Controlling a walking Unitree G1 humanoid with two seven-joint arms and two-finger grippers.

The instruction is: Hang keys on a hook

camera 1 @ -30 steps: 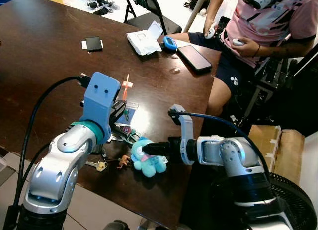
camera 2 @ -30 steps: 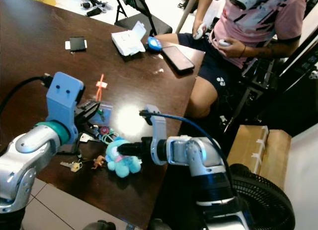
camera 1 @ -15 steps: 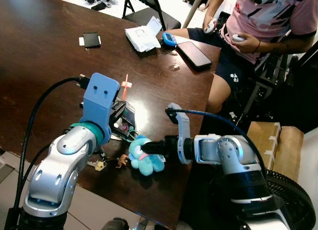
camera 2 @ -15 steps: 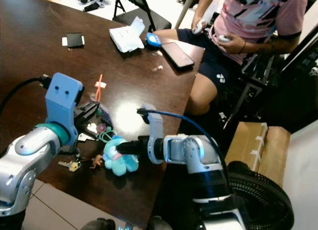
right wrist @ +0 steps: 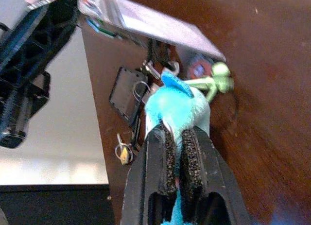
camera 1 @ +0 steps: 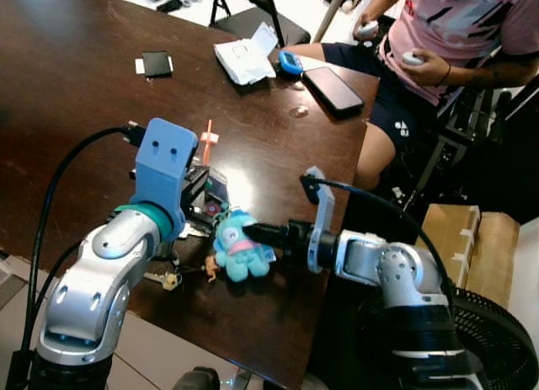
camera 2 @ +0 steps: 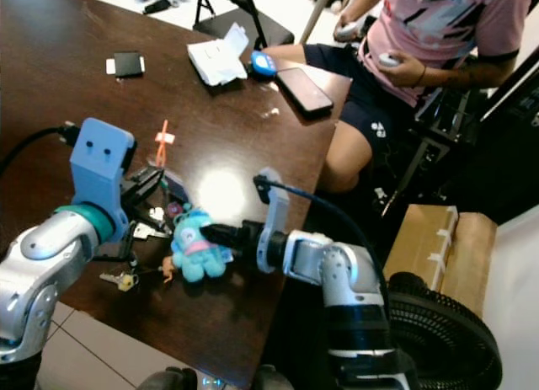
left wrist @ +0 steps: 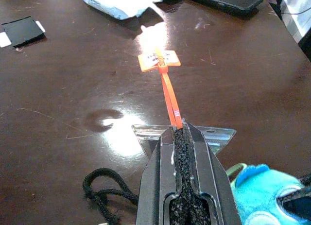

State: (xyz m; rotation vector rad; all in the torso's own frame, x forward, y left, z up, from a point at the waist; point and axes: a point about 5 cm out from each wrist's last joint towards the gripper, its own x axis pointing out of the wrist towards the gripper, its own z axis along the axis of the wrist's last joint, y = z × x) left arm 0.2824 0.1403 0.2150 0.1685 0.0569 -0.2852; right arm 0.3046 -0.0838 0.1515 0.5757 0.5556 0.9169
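Note:
A blue plush toy point(camera 1: 240, 245) with a pink mouth is tied to a key bunch, and my right gripper point(camera 1: 254, 233) is shut on it, holding it upright just above the dark table point(camera 1: 84, 112). In the right wrist view the toy point(right wrist: 177, 108) sits at the fingertips, with a green charm point(right wrist: 214, 80) and loose keys point(right wrist: 122, 149) beyond. The keys point(camera 1: 168, 279) rest near the table's front edge. My left gripper point(left wrist: 181, 132) is shut on a clear plastic piece point(left wrist: 218, 136), just left of the toy.
An orange tie with a tag point(camera 1: 207, 141) is held in the left gripper, sticking out from its fingertips. Farther back are a black card point(camera 1: 156, 63), a white packet point(camera 1: 244, 57) and a phone point(camera 1: 329, 87). A person point(camera 1: 438, 61) sits at the table's right corner. A fan point(camera 1: 497, 323) stands at lower right.
My right gripper has lifted the plush toy from lying on its side to upright and carried it slightly toward the left gripper. The left arm has hardly moved.

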